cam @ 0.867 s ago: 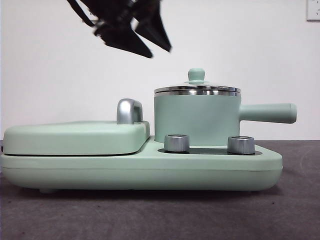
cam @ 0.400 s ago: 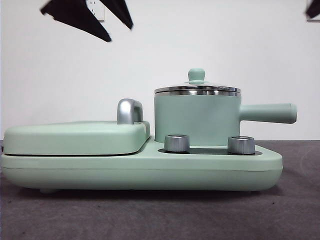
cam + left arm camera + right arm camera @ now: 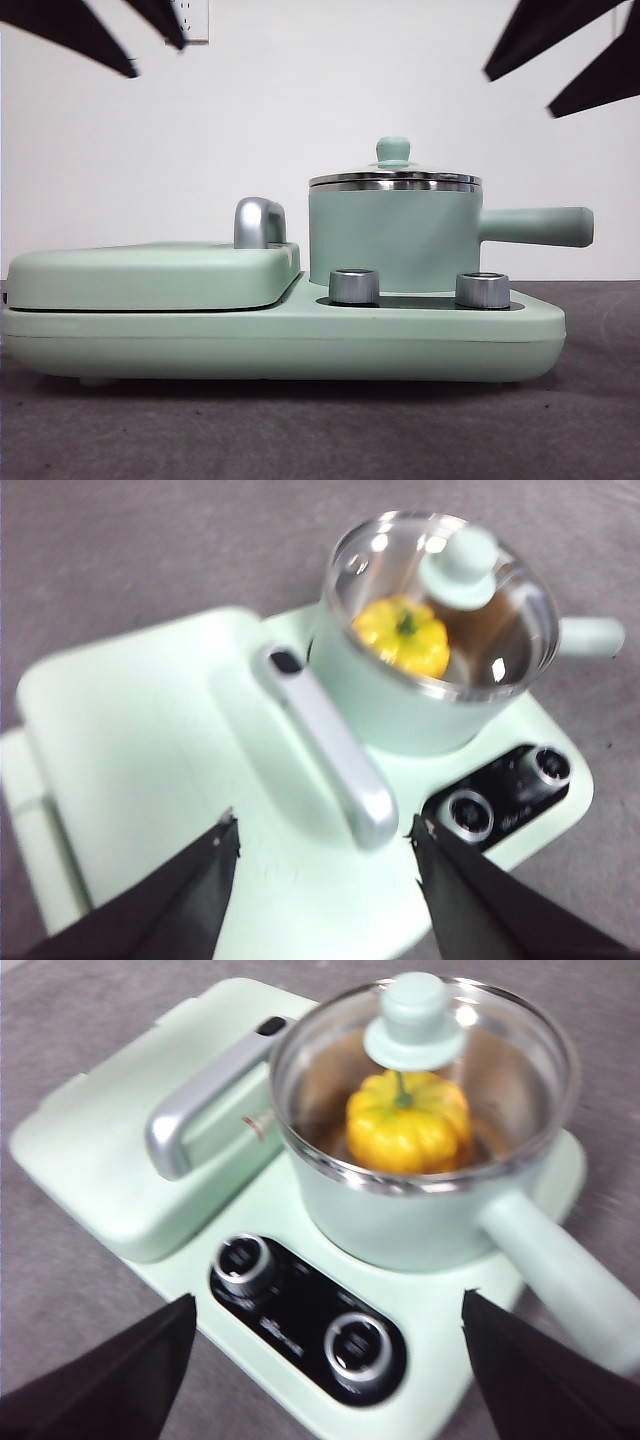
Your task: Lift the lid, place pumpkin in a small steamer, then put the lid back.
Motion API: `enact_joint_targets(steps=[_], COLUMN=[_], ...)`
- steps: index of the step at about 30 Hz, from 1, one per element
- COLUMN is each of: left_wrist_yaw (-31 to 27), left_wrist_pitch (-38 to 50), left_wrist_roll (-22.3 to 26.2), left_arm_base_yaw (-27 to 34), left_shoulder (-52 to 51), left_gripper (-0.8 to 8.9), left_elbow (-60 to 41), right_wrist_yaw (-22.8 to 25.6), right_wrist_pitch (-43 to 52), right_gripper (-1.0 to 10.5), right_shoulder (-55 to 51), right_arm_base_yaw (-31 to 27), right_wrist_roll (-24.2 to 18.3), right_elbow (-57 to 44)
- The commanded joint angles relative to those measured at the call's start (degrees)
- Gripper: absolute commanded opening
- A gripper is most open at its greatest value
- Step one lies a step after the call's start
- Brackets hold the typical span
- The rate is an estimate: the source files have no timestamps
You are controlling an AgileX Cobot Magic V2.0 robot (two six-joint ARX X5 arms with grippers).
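Inside the small steamer (image 3: 420, 1200) sits the pumpkin (image 3: 408, 1123), yellow with a green stem, seen through the lid (image 3: 420, 1035), which rests on the steamer's steel rim. The steamer stands on the appliance base (image 3: 300, 335), above its two silver knobs (image 3: 354, 286). Both pincers hang released and empty, well above the steamer: left pincer (image 3: 325, 840), right pincer (image 3: 330, 1330).
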Motion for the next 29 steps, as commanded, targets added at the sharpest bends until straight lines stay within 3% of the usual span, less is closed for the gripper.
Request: enact_joint_targets(steps=[1, 8, 18, 20, 21, 22, 29], left_wrist_yaw=[-0.61, -3.5, -3.52, -3.52, -3.52, -3.5, -3.32], left_wrist_pitch=[0.22, 0.15, -0.61, 0.79, 1.6, 2.25, 3.08], left_wrist_roll=[-1.99, -5.95, -3.54, -3.54, -3.58, -3.43, -3.34], left_arm_base_yaw=[0.13, 1.86, 2.73, 2.73, 2.73, 2.73, 2.73], left_shoulder=[-3.74, -14.51, -16.85, -16.81, -16.81, -16.81, -17.09], left_gripper=[2.79, 2.8, 2.64, 1.16, -0.09, 0.18, 0.2], left_elbow=[-3.28, -11.74, -12.02, -12.02, -12.02, -12.02, -12.0], right_wrist_yaw=[-0.72, -1.51, -1.49, -1.49, -1.46, -1.46, -1.55], right_wrist_pitch=[1.53, 2.78, 3.76, 3.93, 3.85, 3.87, 3.85], right_gripper=[4.1, 4.1, 4.0, 2.6, 1.0, 0.0, 0.1], right_shoulder=[2.69, 8.7, 9.27, 9.25, 9.25, 9.25, 9.27], right_arm_base_yaw=[0.63, 1.7, 2.03, 2.03, 2.03, 2.03, 2.1], right_wrist_roll=[0.22, -0.02, -0.2, -0.17, -0.04, 0.0, -0.04], right_elbow=[1.31, 5.66, 6.19, 6.19, 6.19, 6.19, 6.19])
